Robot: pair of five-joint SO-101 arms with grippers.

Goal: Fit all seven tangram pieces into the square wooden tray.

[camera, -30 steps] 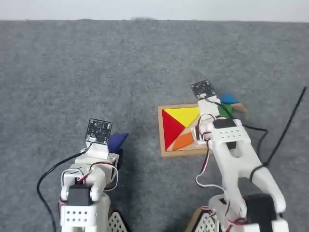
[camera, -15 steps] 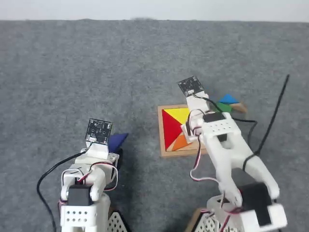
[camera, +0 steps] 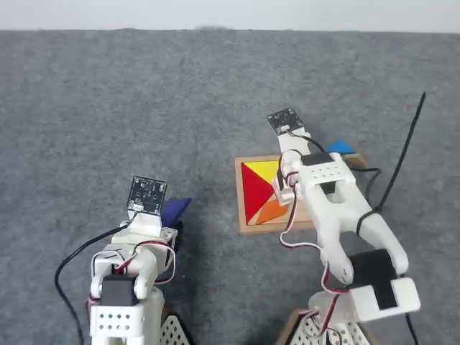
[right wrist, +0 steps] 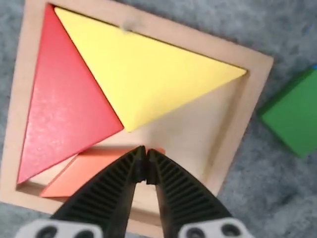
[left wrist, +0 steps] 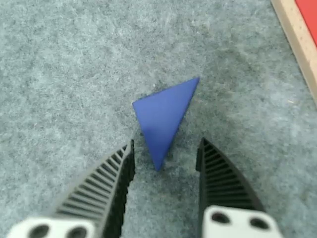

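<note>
A fuzzy grey felt-like counter [camera: 108, 93] runs back to a pale wall strip [camera: 230, 13]. The square wooden tray [right wrist: 253, 94] lies flat on it. Inside are a large smooth red triangle [right wrist: 59, 104] and a large yellow triangle [right wrist: 143, 74], edge to edge, with an orange piece [right wrist: 84, 171] against the red. A green square [right wrist: 292, 116] lies just outside the tray. A dark blue triangle [left wrist: 163, 114] rests on the felt, apart from the tray. The left end effector [left wrist: 166, 148] gapes wide astride its tip. The right end effector [right wrist: 146, 156] is pinched closed and empty over the orange piece.
</note>
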